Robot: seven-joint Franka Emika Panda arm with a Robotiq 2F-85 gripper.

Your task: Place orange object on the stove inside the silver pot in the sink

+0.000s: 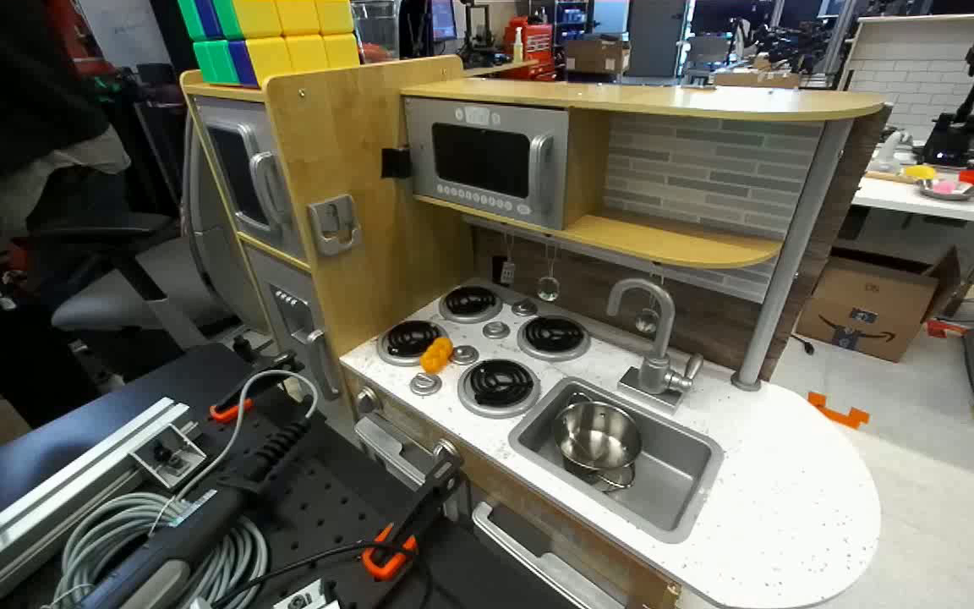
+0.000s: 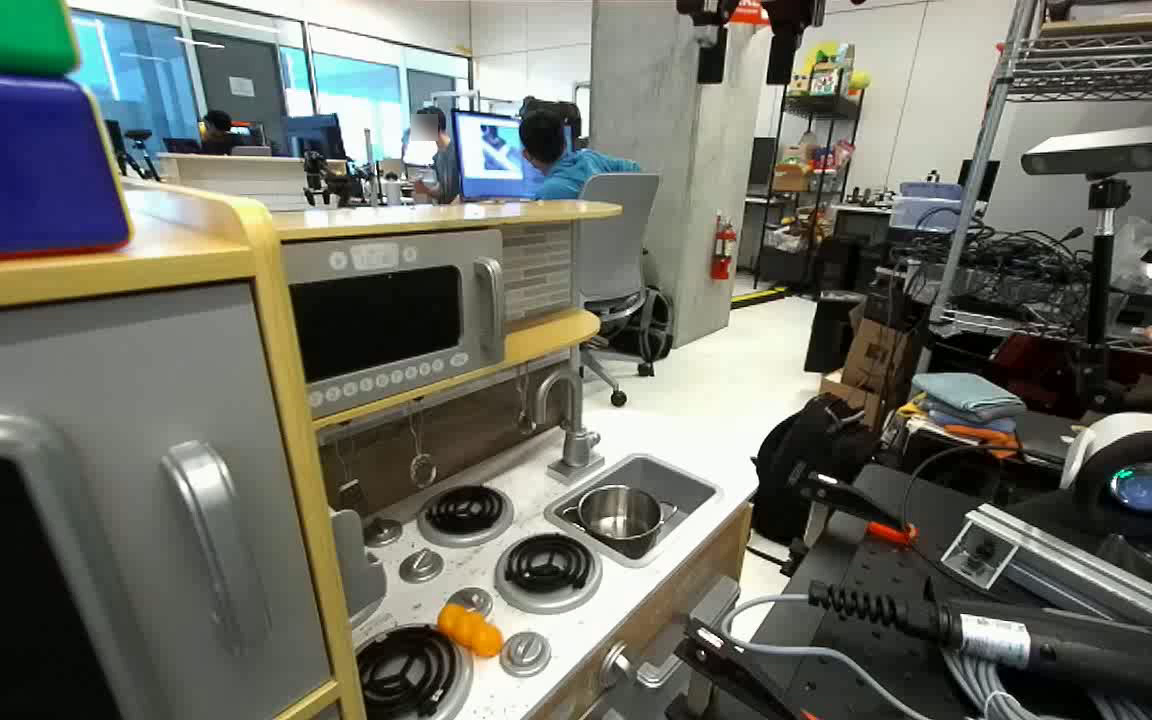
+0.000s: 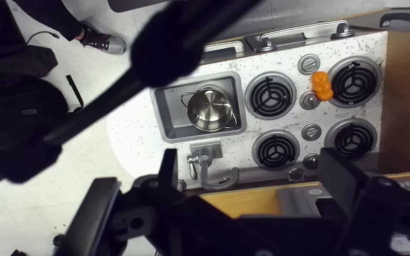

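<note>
Two spread fingers [image 3: 337, 176], orange object [image 3: 321, 86] — well apart

A: Gripper [image 3: 249, 153], wrist view. Colour?
B: Near-black for the most part; hard angles, linked segments.
A: Fingers [image 3: 335, 177]?
B: Flat-faced, square-cut, at four and half past seven.
A: Slab-like piece [image 3: 94, 206], eight o'clock?
B: Charcoal face, narrow paler edge.
A: Screws?
B: Dark round spot [image 3: 136, 223], seven o'clock; screw or hole, can't tell.
A: Thick strand [image 3: 96, 110], twelve round to nine?
B: Dark, blurred, bulges at eleven and nine. Cable or otherwise, unclear.
A: From outside?
B: Fingertips [image 2: 711, 65] in an exterior view, one o'clock: black, blunt, blocky.
</note>
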